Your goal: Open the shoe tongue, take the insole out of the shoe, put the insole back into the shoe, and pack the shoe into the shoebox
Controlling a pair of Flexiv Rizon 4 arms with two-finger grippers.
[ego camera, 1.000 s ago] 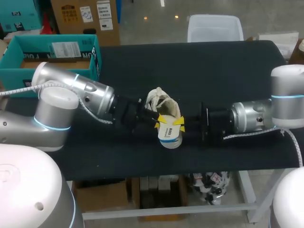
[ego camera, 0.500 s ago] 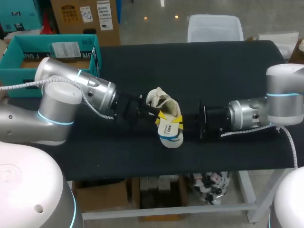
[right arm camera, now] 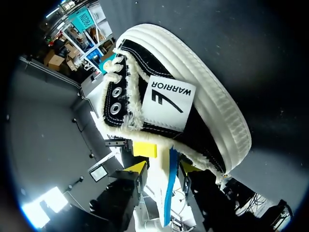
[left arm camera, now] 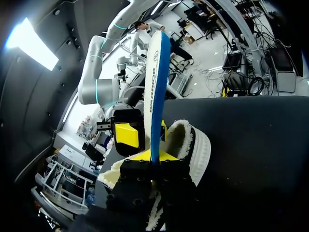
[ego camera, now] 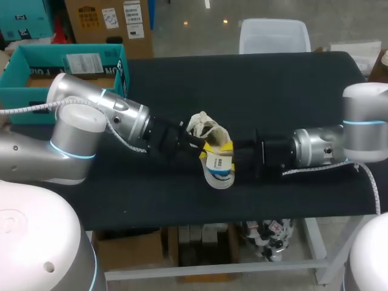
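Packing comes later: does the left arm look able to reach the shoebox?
Likely yes: the open shoebox sits near that arm, nothing between, though its end effector grips the insole.

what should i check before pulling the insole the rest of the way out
1. Left gripper hold on the insole: ok, shut on its edge.
2. Insole free of the shoe: not ok, one end seems to sit in the opening.
3. Right gripper hold on the shoe: not ok, its jaws are opening.
4. Shoebox ready for packing: ok, open at the far left, near the left arm.
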